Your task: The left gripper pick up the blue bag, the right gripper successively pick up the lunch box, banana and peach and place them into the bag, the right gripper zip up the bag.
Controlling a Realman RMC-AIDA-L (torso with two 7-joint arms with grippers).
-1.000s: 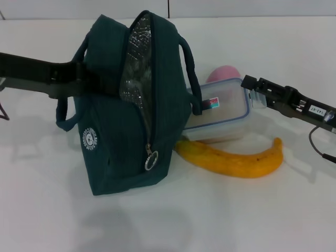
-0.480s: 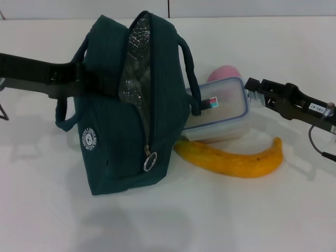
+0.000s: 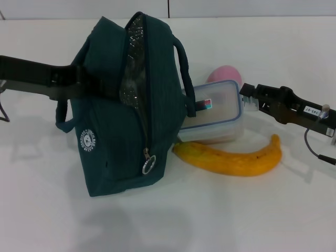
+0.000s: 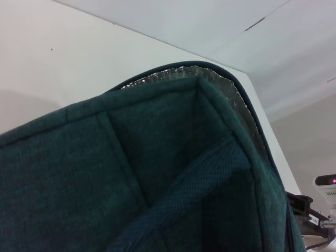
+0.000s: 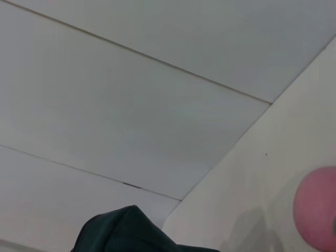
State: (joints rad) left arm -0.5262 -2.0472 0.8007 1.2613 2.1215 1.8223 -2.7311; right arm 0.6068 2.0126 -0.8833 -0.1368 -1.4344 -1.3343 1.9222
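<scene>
Items: one bag (image 3: 126,121), lunch box (image 3: 218,113), banana (image 3: 231,157), peach (image 3: 224,74); tool states unclear.

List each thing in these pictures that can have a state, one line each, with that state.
Bag: upright, unzipped, gaping open.
Lunch box: lid on, leaning against the bag.
Banana: lying on the table.
Peach: behind the lunch box.
Left pincer: at the bag's side.
Right pincer: at the lunch box's end.

Black right tool (image 3: 248,95) bears a white label; thin cable trails.
</scene>
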